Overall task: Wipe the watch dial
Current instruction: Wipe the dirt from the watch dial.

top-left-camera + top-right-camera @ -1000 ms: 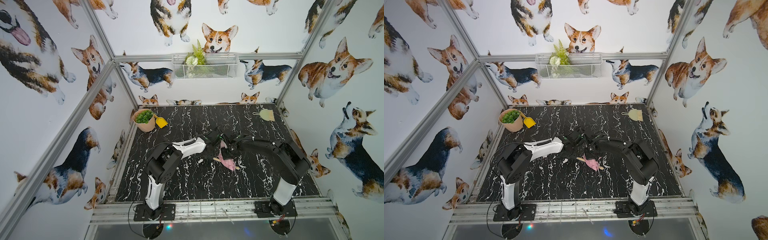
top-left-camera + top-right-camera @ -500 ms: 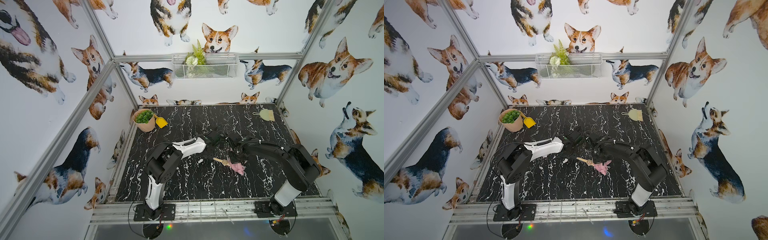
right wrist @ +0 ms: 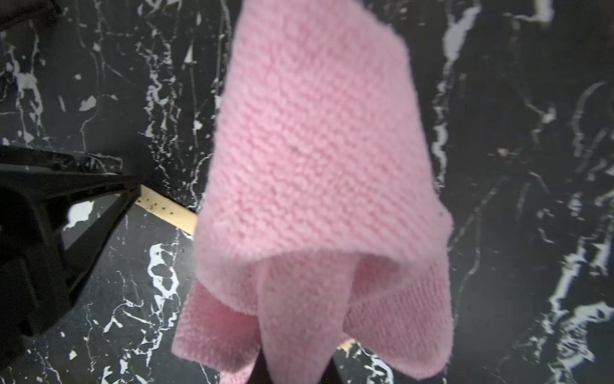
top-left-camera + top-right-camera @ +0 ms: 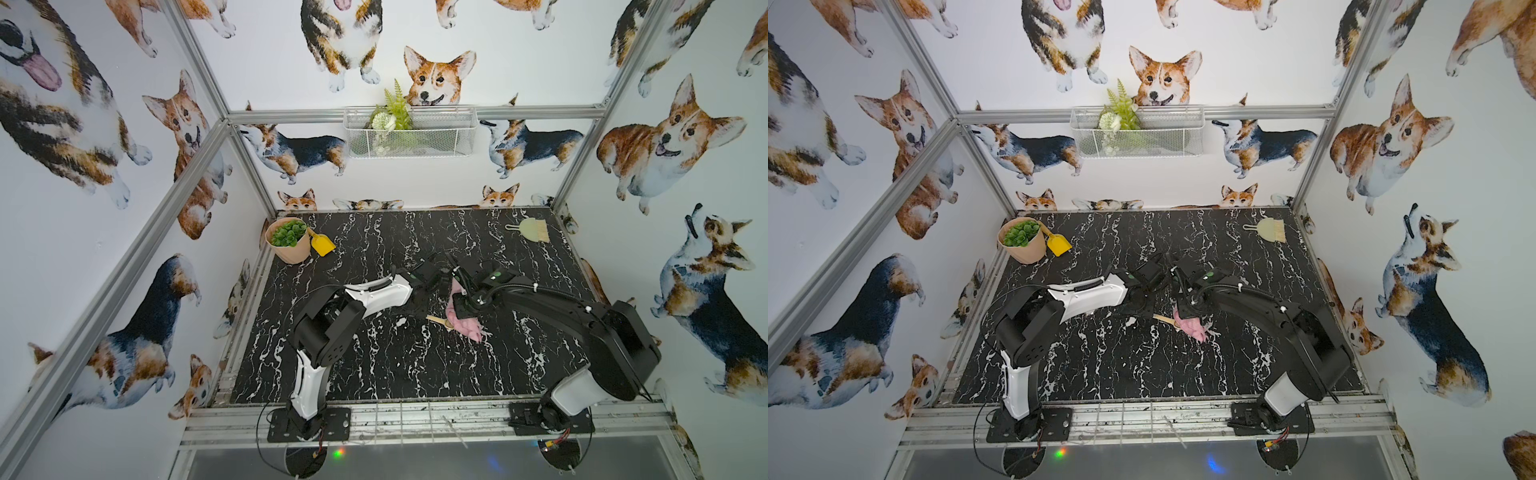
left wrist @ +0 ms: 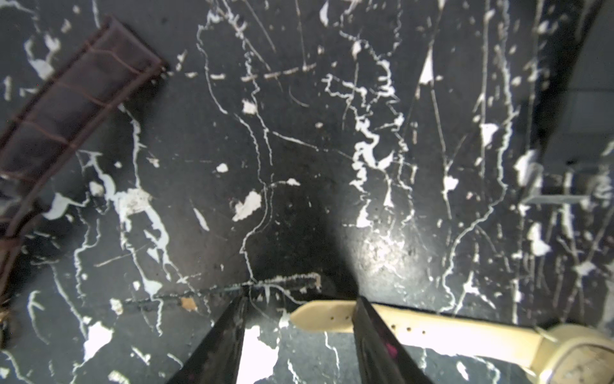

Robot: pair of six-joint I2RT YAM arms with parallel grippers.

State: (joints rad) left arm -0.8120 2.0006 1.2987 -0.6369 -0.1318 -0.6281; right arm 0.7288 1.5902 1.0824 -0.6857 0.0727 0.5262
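The watch [image 4: 437,320] lies flat on the table [image 4: 374,365], just right of the middle in a top view. It looks small and light, so it may slide. Its cream strap [image 5: 432,332] bends. The dial [image 5: 584,360] is likely hard and easy to scratch. The left gripper [image 5: 302,297] is open, with 1 finger over the strap, a good spot to pin it. The right gripper [image 4: 459,305] squeezes the soft pink cloth [image 3: 315,149], which hangs over the dial end. Farther back sits a plant pot [image 4: 291,243].
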